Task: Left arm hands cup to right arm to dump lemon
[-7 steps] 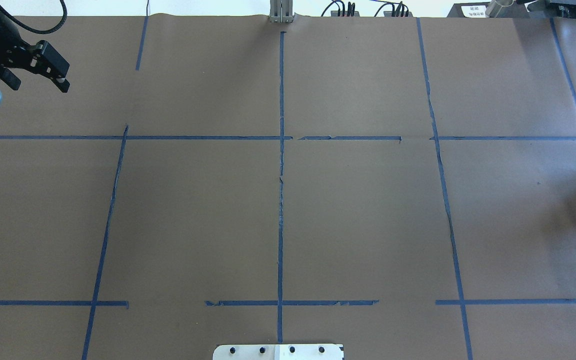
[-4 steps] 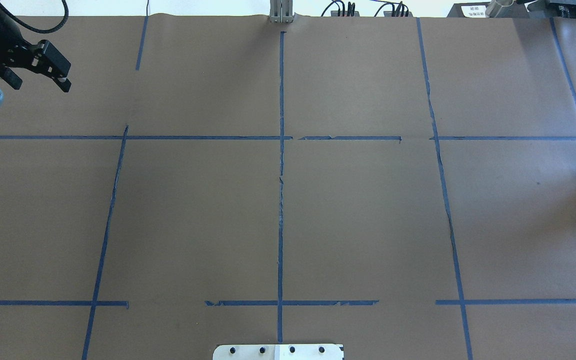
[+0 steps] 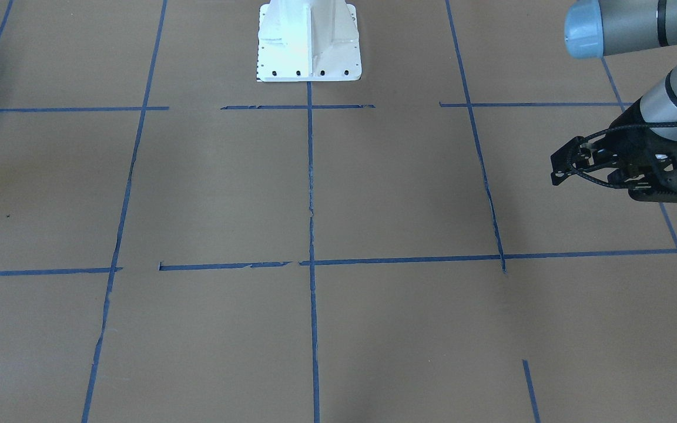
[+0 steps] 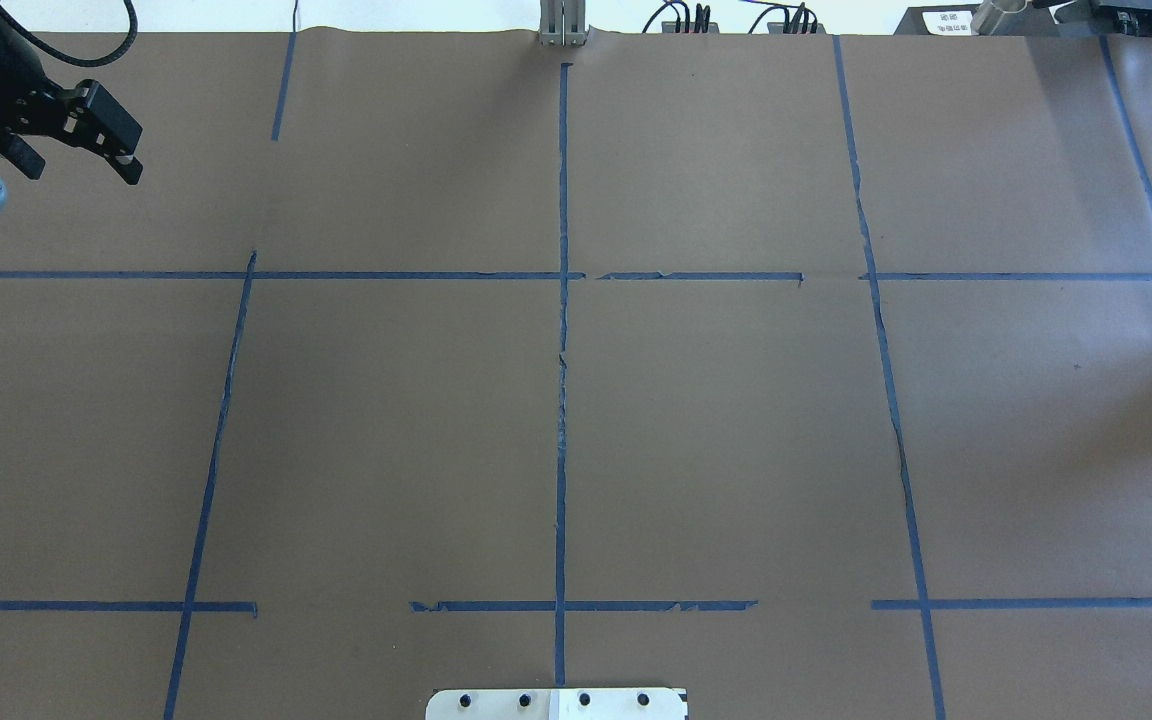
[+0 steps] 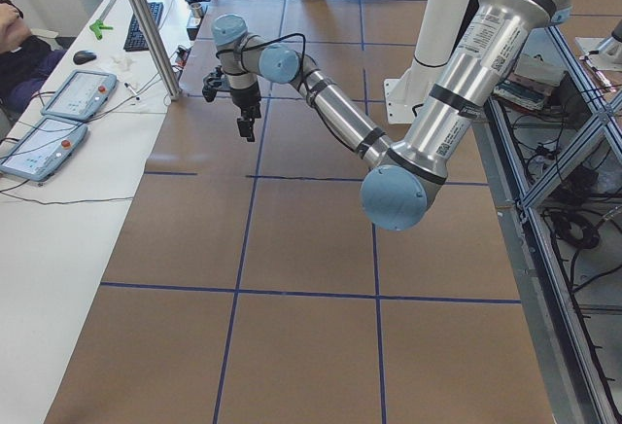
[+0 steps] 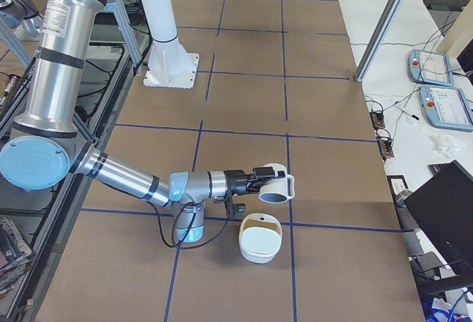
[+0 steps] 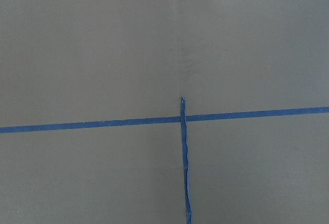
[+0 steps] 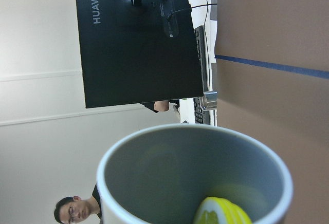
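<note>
Cup (image 6: 278, 186) hung tipped sideways at the right end effector (image 6: 260, 176), whose grip could not be told, mouth toward the bowl (image 6: 260, 242) just below. Lemon (image 8: 220, 217) sat at the cup's lower lip. Left end effector (image 4: 81, 168) stood fingers apart, empty, well away.

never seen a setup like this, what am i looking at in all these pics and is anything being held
This is a robot with two arms at a table covered in brown paper marked with blue tape lines. Two pictures look down on the table, one from behind the robot and one from in front. Two look along it from each end, and two come from cameras on the wrists. The left gripper hangs open and empty near the table's left edge. Seen from the right end, the right arm has a white cup at its tip, tipped on its side above a white bowl. Its wrist camera looks into the cup and shows a lemon inside.
</note>
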`<state>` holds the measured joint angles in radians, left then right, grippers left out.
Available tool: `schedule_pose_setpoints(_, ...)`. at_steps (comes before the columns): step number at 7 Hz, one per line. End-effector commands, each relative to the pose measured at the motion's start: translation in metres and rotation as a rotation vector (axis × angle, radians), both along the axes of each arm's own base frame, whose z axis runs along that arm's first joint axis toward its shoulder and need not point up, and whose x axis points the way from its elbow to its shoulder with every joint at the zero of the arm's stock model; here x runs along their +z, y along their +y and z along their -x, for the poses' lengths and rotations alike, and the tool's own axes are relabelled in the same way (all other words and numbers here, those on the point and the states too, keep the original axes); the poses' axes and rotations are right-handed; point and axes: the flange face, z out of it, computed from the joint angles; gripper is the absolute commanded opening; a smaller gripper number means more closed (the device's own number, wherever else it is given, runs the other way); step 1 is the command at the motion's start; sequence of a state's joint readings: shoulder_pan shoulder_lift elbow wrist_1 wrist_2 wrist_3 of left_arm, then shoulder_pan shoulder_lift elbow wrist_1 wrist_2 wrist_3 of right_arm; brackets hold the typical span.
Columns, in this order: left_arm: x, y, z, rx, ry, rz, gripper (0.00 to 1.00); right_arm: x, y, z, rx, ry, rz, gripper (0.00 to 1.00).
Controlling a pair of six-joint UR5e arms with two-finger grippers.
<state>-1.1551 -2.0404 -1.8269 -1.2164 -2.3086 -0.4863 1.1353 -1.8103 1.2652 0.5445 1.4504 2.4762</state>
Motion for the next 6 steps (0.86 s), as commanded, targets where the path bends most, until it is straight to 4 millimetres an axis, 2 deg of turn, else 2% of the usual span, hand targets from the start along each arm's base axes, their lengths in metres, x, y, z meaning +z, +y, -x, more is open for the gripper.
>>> schedule_pose_setpoints(1, 0.000, 0.000, 0.000, 0.000, 0.000, 0.000, 1.00, 0.000, -0.001, -0.003, 0.011, -0.199, 0.045, 0.04)
schedule_pose_setpoints(3, -0.001, 0.000, 0.001, -0.001, 0.001, -0.003, 1.00, 0.005, 0.005, -0.012, 0.025, -0.365, 0.081, 0.05)
schedule_pose_setpoints(6, -0.002, 0.001, 0.000, 0.000, 0.002, -0.004, 1.00, 0.043, 0.036, -0.039, 0.060, -0.463, 0.079, 0.07)
